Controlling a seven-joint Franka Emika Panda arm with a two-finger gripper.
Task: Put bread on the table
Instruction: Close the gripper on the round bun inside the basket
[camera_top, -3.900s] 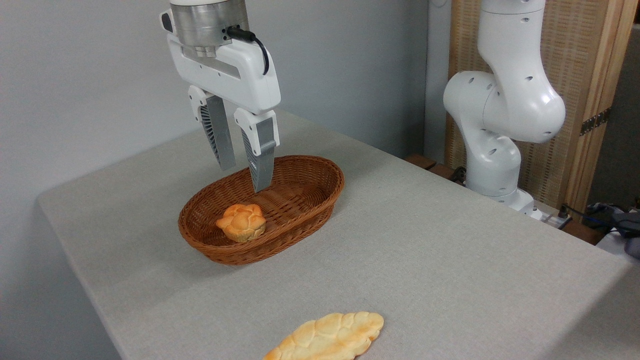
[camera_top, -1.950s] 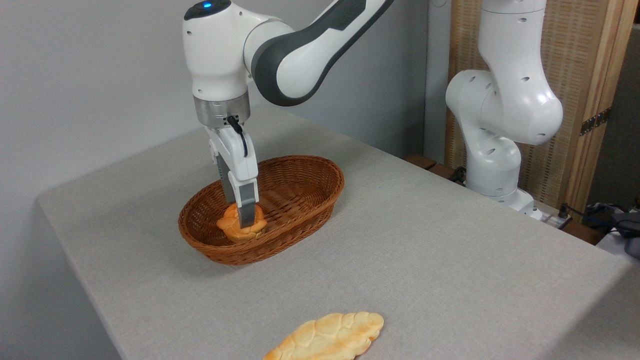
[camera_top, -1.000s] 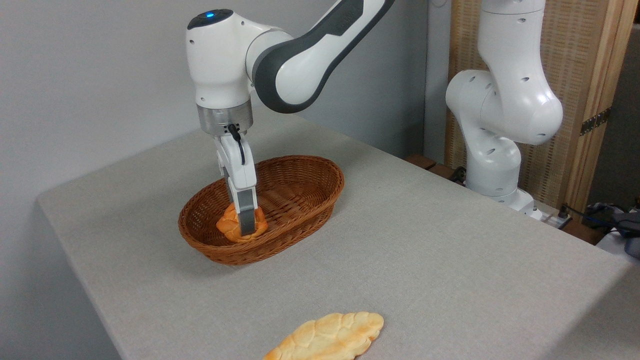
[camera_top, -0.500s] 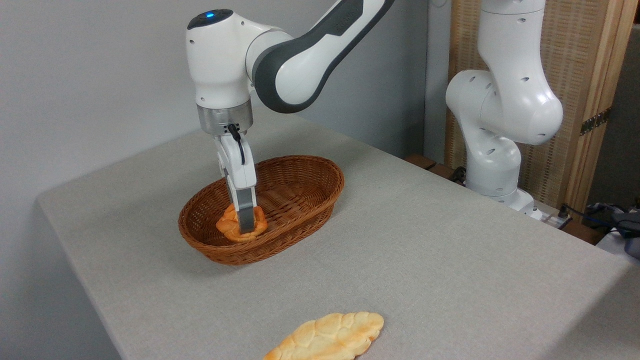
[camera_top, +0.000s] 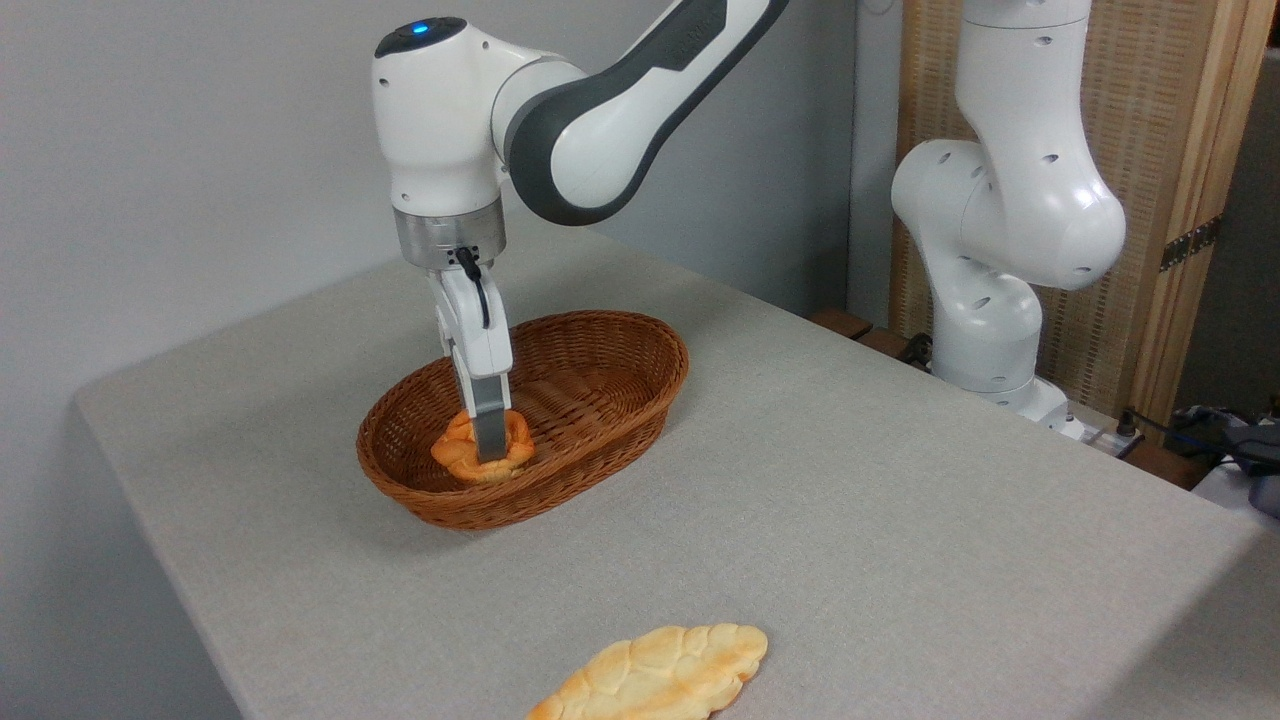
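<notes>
Camera view: at the left, the table (camera_top: 850, 500) edge is seen against a grey wall. Left of centre, a wicker basket (camera_top: 600, 440) is set on the table, and the bread (camera_top: 455, 455) is found inside it, toward its near-left end. The gripper (camera_top: 488, 452) is pointed straight down into the basket and is seen edge-on; its near finger is laid across the bread's front, and the bread appears to be pinched between the fingers, though the far finger is hidden. Near the bottom edge, a pale loaf (camera_top: 655, 675) is laid flat on the table, well apart from the basket. At the right, the arm's base (camera_top: 1000, 280) is mounted beside the table.
</notes>
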